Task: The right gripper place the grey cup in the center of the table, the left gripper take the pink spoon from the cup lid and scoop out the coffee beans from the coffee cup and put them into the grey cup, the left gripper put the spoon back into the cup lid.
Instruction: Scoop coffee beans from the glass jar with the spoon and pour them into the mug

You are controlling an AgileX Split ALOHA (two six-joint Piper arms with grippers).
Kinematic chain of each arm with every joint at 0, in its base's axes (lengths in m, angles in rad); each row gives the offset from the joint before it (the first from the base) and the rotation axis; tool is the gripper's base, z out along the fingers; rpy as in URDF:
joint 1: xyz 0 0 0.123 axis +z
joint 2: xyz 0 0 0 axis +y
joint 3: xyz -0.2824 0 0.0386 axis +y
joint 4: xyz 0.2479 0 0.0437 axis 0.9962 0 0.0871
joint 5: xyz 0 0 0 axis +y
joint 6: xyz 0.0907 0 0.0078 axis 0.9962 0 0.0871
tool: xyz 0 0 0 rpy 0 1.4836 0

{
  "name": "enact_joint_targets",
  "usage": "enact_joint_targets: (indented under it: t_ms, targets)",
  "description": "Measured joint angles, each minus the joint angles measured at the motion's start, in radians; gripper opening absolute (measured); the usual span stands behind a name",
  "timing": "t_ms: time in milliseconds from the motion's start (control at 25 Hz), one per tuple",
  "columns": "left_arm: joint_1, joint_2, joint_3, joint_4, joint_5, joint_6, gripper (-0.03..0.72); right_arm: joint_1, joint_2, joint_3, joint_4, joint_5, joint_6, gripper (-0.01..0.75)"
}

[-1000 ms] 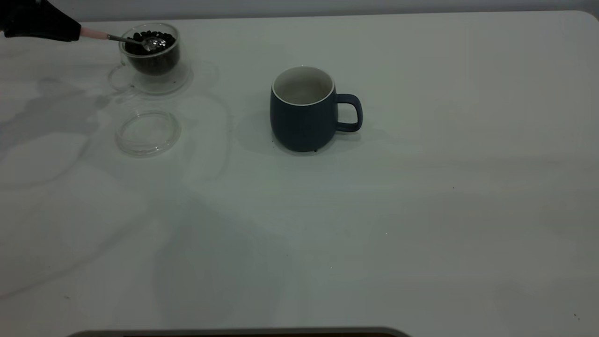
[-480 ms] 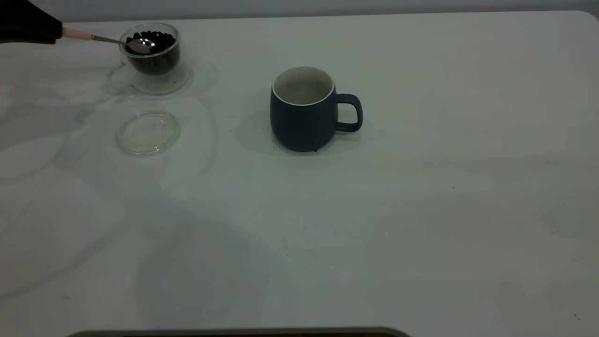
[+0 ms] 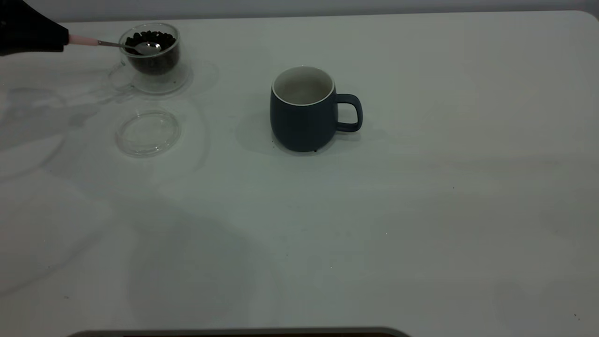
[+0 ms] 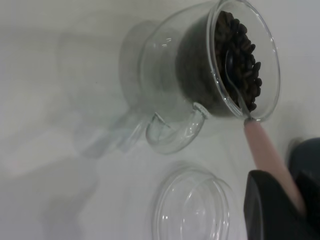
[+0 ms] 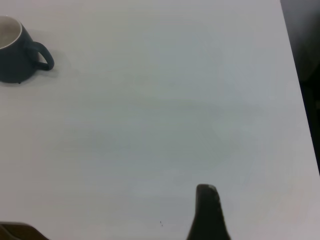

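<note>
My left gripper [image 3: 60, 39] is at the table's far left corner, shut on the pink spoon's [image 3: 84, 40] handle. The spoon's metal bowl [image 3: 149, 47] lies on the coffee beans [image 3: 152, 37] inside the clear coffee cup [image 3: 150, 58]. In the left wrist view the gripper [image 4: 294, 200] clamps the pink handle [image 4: 265, 150], and the spoon reaches over the rim into the beans [image 4: 242, 60]. The empty cup lid [image 3: 148, 132] lies in front of the coffee cup. The grey cup [image 3: 303, 112] stands upright mid-table, handle to the right. My right gripper [image 5: 210, 212] hovers over bare table, far from the grey cup [image 5: 14, 55].
The coffee cup stands directly on the table. The lid also shows in the left wrist view [image 4: 192, 210], close beside the gripper. The white table [image 3: 421, 210] stretches right of and in front of the grey cup; its right edge [image 5: 295, 75] shows in the right wrist view.
My left gripper drew the spoon back to the left, then pushed it a little to the right again. The spoon's bowl stays in the coffee cup, on the beans.
</note>
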Motion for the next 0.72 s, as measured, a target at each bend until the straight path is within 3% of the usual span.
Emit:
enact_joint_targets:
  t_ms: [720]
  targets:
    - [0.000, 0.050, 0.000, -0.111, 0.050, -0.045, 0.127, 0.000, 0.000, 0.000, 0.000, 0.000, 0.000, 0.591]
